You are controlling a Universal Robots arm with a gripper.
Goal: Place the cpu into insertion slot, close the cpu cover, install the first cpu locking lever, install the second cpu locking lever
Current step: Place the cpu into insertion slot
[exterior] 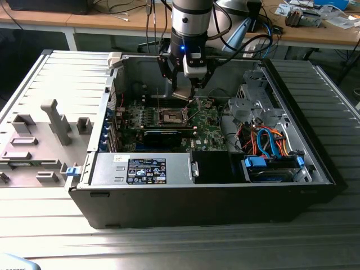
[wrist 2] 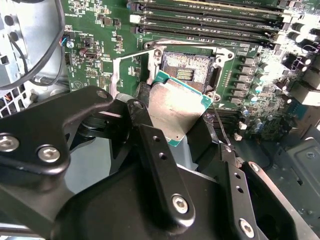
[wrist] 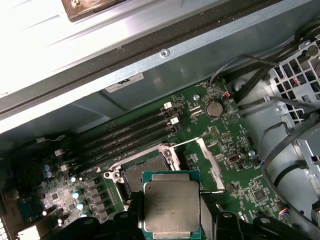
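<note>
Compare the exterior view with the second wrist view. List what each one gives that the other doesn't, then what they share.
Exterior view: the whole open computer case, the arm reaching down into it, the orange and blue cables, and the grey moulded piece at the exterior view's left.
Second wrist view: the gripper shut on the cpu, its silver face and teal edge tilted near the insertion slot, not seated in it.
Shared: the green motherboard, the slot and the gripper above it.
</note>
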